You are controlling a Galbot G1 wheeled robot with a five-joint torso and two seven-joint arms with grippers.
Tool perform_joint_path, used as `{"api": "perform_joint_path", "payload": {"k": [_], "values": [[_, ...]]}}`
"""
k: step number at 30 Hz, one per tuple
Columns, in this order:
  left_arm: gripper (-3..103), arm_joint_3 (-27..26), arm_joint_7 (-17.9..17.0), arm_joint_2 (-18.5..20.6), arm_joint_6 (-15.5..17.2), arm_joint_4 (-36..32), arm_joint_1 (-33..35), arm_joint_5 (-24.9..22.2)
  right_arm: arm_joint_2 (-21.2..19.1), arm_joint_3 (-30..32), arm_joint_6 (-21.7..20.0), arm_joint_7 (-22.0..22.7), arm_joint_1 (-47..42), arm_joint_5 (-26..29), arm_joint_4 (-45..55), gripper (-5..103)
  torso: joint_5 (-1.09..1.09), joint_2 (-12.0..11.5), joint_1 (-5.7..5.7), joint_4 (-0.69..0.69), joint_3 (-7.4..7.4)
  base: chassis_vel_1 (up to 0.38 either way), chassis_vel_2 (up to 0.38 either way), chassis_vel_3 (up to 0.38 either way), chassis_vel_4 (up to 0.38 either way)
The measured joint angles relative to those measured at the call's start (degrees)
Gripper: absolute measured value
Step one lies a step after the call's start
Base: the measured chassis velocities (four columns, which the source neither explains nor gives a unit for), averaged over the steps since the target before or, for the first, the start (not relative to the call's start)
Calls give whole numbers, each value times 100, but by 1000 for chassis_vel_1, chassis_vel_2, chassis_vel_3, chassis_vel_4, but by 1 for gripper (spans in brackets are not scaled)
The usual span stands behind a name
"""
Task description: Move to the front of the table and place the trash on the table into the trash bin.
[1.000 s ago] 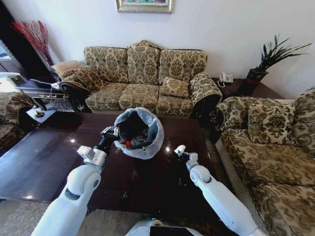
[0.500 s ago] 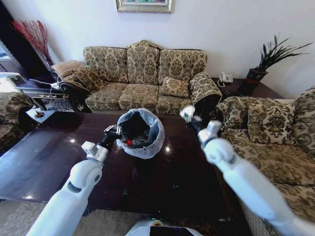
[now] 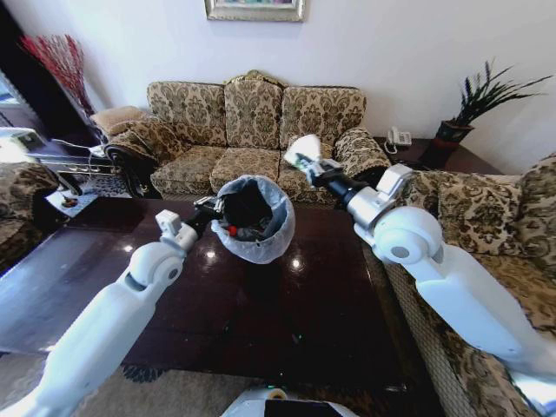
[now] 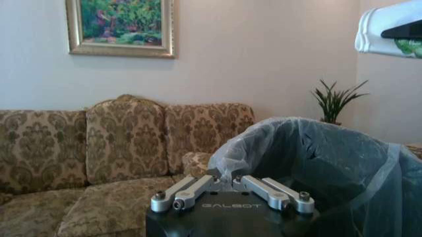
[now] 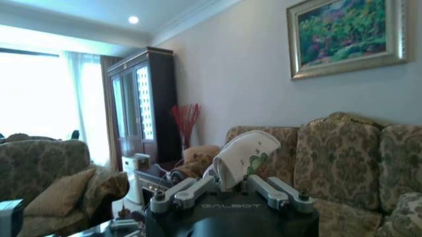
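Now your left gripper (image 3: 211, 211) clamps the trash bin (image 3: 254, 219) rim, tilting it above the table (image 3: 104, 278); your right gripper (image 3: 306, 161) pinches a white wrapper (image 3: 300, 148) well above the bin, off to its right.

My view takes in the coffee table (image 3: 287, 304), its glossy dark brown top reflecting ceiling lights. Near the far edge, about midway along it, sits the trash bin (image 3: 252, 221), tilted, its pale plastic liner ruffled over the rim.
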Motion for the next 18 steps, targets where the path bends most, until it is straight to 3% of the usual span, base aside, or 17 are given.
{"api": "perform_joint_path", "payload": {"k": [4,11,12,13,14,16,18], "values": [[3,170,-25,25,140,1,-182,-256,-15,-426,-139,28,197,62,50,5,-2,0,0,0,0,0,0,0,0],[3,215,-56,14,169,-7,-229,-289,30,-950,-357,312,340,-83,51,2,0,0,-1,0,0,0,0,0,0],[3,204,-56,13,169,-20,-210,-289,49,-1007,-369,372,371,-94,34,10,0,0,-1,0,0,0,0,0,0],[3,187,-56,13,171,-38,-188,-289,65,-1041,-378,402,406,-102,16,10,-1,0,0,0,0,0,0,0,0],[3,163,-57,12,173,-56,-166,-288,72,-1069,-384,413,443,-108,-1,20,-1,0,0,1,0,0,0,0,0],[3,146,-59,10,174,-65,-154,-288,75,-1089,-386,418,465,-109,-12,20,-1,0,0,1,0,0,0,0,0],[3,85,-121,-22,174,-97,-94,-279,77,-1152,-387,430,535,-109,-72,37,-1,0,-1,0,-1,0,0,0,0]]}}
